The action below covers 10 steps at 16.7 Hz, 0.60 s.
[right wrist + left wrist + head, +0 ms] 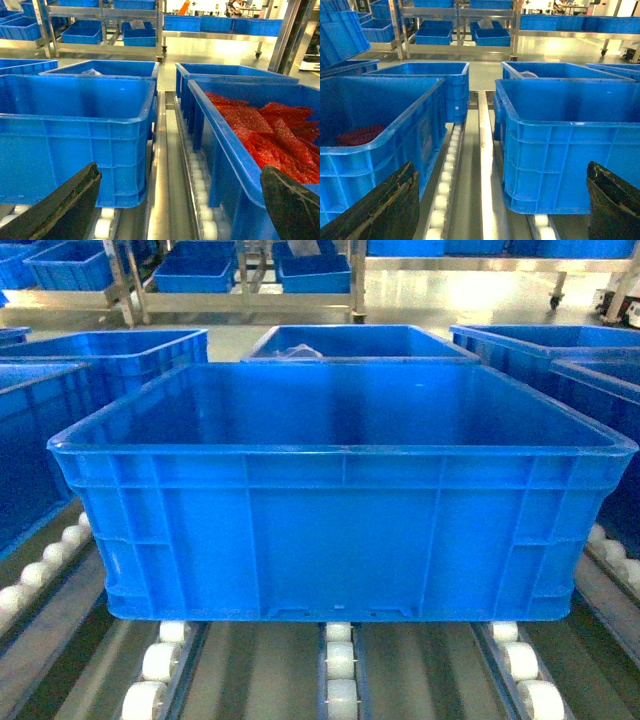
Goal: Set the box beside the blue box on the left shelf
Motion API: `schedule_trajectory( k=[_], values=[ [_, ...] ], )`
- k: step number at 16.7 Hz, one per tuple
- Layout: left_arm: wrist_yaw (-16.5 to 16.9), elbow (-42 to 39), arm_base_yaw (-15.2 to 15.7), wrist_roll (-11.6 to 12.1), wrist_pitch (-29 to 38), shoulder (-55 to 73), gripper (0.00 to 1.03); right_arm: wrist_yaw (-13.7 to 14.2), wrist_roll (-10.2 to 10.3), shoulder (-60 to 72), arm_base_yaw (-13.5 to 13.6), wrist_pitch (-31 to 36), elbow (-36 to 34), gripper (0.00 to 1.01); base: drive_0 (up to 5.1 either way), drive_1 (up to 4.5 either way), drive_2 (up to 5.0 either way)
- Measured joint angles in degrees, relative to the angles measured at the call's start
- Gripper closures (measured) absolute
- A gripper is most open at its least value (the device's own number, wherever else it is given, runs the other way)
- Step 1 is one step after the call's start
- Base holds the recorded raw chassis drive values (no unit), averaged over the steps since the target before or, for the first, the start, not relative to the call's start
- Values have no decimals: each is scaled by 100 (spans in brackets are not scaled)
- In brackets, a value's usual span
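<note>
The box (340,530), a big empty blue crate, rests across the white rollers of the left shelf (340,670), filling the middle of the head view. Another blue box (30,450) stands beside it on the left, with a narrow gap between them. My left gripper (501,170) is open, low over the rail (445,185) between that blue box (375,130) and the box (565,145). Open as well, my right gripper (180,170) hangs over the rollers (200,185) to the right of the box (75,135). Neither gripper shows in the head view.
A blue crate filled with red material (270,130) stands right of the box. More blue crates (360,340) sit on the lanes behind. Metal racks with blue bins (240,280) line the far floor.
</note>
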Motion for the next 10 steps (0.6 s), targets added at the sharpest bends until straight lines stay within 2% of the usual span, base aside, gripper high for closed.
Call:
schedule_trajectory(
  k=[10],
  values=[
    [0, 0, 0, 0, 0, 0, 5, 0, 0, 0, 0, 0, 0, 3, 0, 0, 0]
  ],
)
